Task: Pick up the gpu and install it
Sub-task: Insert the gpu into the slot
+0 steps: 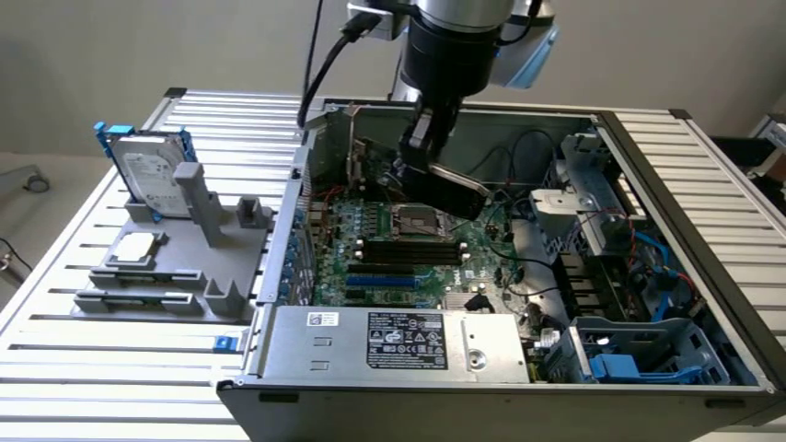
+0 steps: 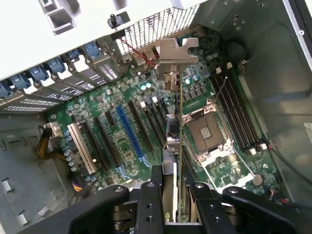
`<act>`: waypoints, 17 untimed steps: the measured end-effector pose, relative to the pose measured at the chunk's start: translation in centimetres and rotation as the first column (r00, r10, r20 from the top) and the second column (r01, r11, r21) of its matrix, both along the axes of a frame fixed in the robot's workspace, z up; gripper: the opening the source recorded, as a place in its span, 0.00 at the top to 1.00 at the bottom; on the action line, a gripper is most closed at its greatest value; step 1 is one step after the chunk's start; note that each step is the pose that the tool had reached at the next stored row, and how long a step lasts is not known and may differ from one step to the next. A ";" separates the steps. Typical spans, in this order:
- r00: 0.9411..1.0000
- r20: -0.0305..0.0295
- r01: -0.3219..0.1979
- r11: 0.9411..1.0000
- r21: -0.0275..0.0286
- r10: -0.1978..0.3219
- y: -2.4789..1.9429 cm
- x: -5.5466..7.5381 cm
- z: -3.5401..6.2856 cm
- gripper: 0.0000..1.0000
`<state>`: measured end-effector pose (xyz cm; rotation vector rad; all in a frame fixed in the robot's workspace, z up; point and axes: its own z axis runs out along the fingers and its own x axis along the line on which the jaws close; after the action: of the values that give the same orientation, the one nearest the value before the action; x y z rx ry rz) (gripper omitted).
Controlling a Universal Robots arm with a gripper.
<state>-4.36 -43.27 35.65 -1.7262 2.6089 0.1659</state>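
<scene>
My gripper point(image 1: 424, 166) hangs inside the open computer case point(image 1: 639, 157), shut on the gpu point(image 1: 457, 195). From outside, the card's black shroud shows tilted above the motherboard point(image 1: 381, 253), near the empty processor socket. In the wrist view the gpu point(image 2: 181, 141) appears edge-on between my gripper point(image 2: 174, 197) fingers. Its silver end bracket point(image 2: 178, 51) points toward the case's rear slot openings. The card hovers near the processor socket, just beside the black memory slots and apart from the long blue slot point(image 2: 129, 131). I cannot tell whether its edge touches a slot.
A grey parts holder point(image 1: 160, 276) on the slatted table point(image 1: 98, 368) carries a hard drive in a blue frame point(image 1: 147, 170) and a small square processor chip point(image 1: 138, 244). The power supply point(image 1: 393, 341) lies along the case's near edge. Cables and drive bays point(image 1: 614, 267) fill the exterior view's right.
</scene>
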 end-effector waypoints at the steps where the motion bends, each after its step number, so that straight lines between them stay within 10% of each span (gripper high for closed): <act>1: 1.000 0.000 -0.017 1.000 0.001 0.017 0.00 0.0 -0.07 0.73; 17: 0.967 0.000 -0.256 0.967 0.002 0.256 -0.19 0.0 -1.66 0.73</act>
<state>-4.37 -43.46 33.98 -2.0567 2.3734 0.1701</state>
